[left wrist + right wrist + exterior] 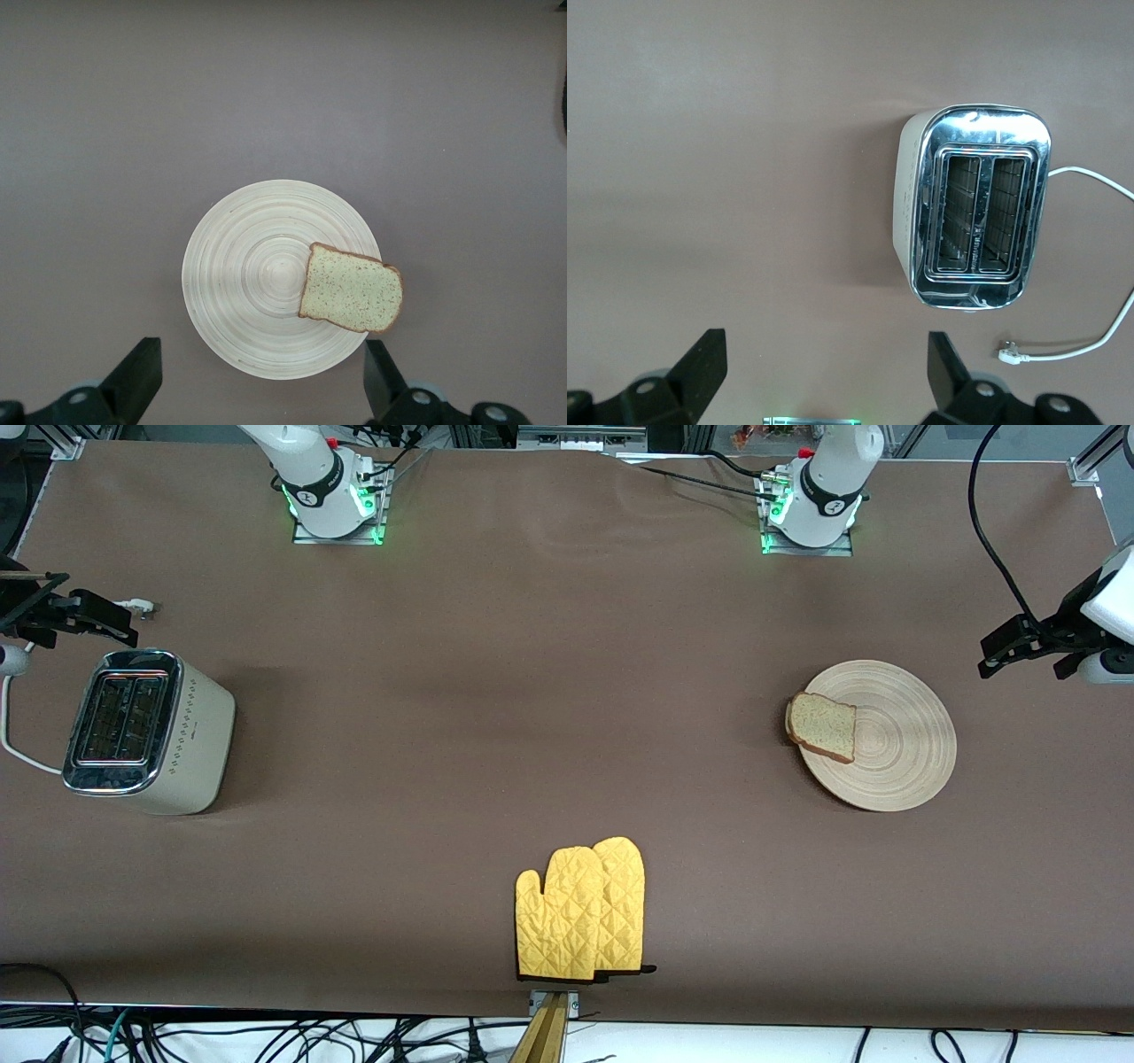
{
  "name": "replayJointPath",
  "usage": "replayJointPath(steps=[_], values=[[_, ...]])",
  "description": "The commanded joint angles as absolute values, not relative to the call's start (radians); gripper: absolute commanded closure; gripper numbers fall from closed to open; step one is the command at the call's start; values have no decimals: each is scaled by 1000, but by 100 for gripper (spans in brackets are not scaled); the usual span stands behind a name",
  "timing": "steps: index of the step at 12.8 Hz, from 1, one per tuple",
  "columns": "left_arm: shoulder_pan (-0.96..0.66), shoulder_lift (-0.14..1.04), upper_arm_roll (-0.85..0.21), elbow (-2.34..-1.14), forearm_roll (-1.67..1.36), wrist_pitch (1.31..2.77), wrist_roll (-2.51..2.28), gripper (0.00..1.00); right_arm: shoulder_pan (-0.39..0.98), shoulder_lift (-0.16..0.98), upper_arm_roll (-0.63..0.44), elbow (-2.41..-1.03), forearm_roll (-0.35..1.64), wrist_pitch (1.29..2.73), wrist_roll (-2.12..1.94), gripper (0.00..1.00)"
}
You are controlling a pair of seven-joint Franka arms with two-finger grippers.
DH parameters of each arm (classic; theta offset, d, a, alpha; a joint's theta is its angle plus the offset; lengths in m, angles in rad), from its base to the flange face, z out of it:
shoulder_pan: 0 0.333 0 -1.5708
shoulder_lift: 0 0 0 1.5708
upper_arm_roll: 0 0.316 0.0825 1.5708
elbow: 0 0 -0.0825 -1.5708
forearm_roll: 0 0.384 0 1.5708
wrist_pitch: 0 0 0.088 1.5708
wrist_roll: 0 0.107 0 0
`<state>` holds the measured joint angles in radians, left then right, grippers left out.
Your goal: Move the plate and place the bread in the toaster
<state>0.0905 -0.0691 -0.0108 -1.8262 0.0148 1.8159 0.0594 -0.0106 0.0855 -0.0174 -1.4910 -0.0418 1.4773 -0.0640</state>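
The tan wooden plate (895,748) lies toward the left arm's end of the table. The bread (822,726) lies flat on the plate's rim on the side toward the toaster and overhangs it a little. Both show in the left wrist view: plate (257,283), bread (352,289). My left gripper (997,654) hangs open and empty over the table beside the plate; it also shows in its wrist view (261,381). The cream toaster (146,731) stands at the right arm's end with both slots empty (976,217). My right gripper (97,613) hangs open and empty over the table beside the toaster (828,372).
A pair of yellow quilted oven mitts (580,911) lies at the middle of the table's edge nearest the front camera. The toaster's white cord (1090,345) trails loose on the brown table cover, its plug lying unplugged.
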Motion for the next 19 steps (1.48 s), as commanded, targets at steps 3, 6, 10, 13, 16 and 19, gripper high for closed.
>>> replayJointPath(steps=[3, 6, 10, 13, 16, 19], values=[[92, -61, -15, -1805, 29, 1807, 52, 0, -17, 83, -17, -1488, -29, 1477, -64, 0], [92, -60, -15, -1805, 29, 1802, 54, 0, -17, 84, -17, -1488, -29, 1477, -66, 0], [123, -19, -14, -1809, 31, 1828, 61, 0, -17, 84, -17, -1488, -29, 1477, -66, 0], [225, 26, -57, -1838, 29, 1914, 110, 0, -15, 83, -17, -1488, -29, 1476, -64, 0], [277, 99, -58, -1838, 29, 1957, 135, 0, -15, 83, -17, -1488, -29, 1477, -64, 0], [363, 188, -67, -1838, -64, 1970, 190, 0, -15, 84, -17, -1488, -29, 1477, -66, 0]])
